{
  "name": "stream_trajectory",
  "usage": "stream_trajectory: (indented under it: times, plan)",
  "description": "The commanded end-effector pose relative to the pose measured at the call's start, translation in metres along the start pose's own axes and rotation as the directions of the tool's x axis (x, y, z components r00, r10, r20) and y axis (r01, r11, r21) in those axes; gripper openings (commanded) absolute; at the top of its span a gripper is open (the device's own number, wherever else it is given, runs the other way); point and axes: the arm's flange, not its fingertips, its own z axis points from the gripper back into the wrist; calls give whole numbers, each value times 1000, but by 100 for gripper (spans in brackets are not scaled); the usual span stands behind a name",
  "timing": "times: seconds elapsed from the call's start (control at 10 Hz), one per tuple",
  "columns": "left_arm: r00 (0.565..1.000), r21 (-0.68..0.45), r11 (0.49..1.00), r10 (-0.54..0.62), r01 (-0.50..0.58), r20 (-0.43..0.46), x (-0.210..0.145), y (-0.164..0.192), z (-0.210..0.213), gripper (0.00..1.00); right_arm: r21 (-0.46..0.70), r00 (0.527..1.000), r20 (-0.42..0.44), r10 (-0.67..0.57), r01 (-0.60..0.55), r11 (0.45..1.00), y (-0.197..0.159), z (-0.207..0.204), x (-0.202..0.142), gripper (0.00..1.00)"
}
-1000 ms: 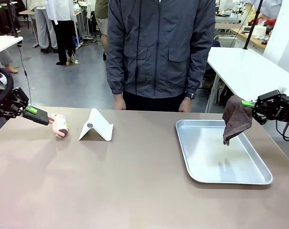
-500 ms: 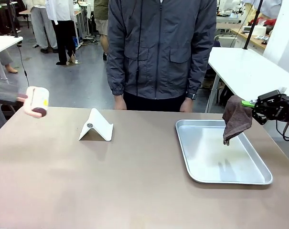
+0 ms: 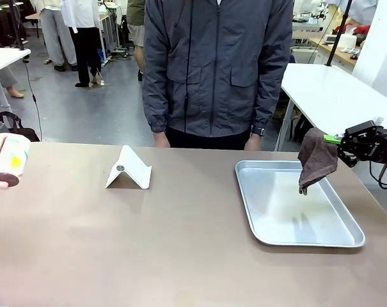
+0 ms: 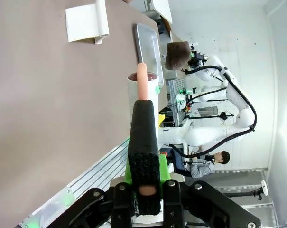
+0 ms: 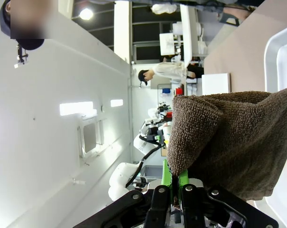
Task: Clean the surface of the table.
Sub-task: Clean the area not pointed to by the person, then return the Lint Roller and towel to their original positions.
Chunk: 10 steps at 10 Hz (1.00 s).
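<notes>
L gripper [image 4: 144, 191] clamped on lint roller [image 3: 4, 167] handle, roller in air by table [image 3: 180, 249] left edge. White stand [image 3: 129, 170] near far edge. R gripper [image 3: 338, 140] pinching brown cloth [image 3: 316, 158], which hangs over tray [image 3: 276, 204] at right.

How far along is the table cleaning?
Done: both grasps. The left tool is shut on the roller, the right tool on the cloth. In hand: the roller is held up at the left end of the table; the cloth hangs over the tray. Left: neither touches the table, and the white stand sits on it.
</notes>
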Motion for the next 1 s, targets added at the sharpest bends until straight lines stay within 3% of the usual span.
stream_trajectory:
  times: [0.0,0.9]
  plan:
    - [1000,-34,999,4,-5,-9,6,8,-2,22,18,1000,-1,10,-10,1000,4,-2,2,5]
    - [1000,0,1000,0,0,0,0,0,0,22,18,1000,-1,10,-10,1000,4,-2,2,5]
